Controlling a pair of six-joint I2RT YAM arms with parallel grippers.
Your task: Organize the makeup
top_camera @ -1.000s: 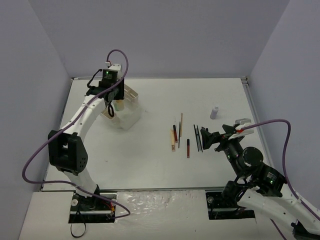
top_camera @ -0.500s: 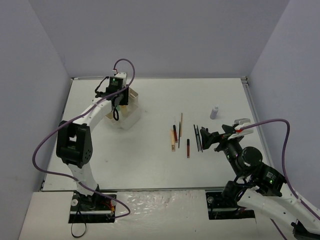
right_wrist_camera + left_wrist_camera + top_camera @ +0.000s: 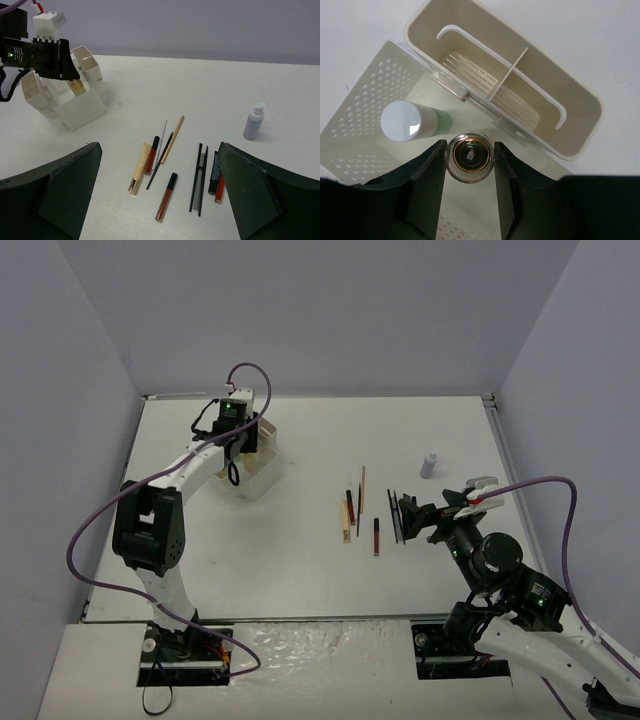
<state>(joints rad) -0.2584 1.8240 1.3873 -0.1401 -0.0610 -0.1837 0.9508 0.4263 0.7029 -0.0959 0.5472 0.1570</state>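
My left gripper hangs over the white compartmented box. In the left wrist view my left gripper is shut on a small gold bottle, held upright over the box's perforated compartment. A pale green bottle with a white cap stands in that compartment. Thin black, red and tan sticks lie mid-table; the right wrist view shows a tan tube, a red gloss and black pencils. My right gripper is open and empty, just right of the sticks.
A grey-lilac bottle stands alone at the right, behind the sticks, also in the right wrist view. The box's long side compartment has a divider and holds nothing. Walls close in the table on three sides.
My left gripper has shifted a little right and down over the box, still holding the gold bottle. The right arm has hardly moved.
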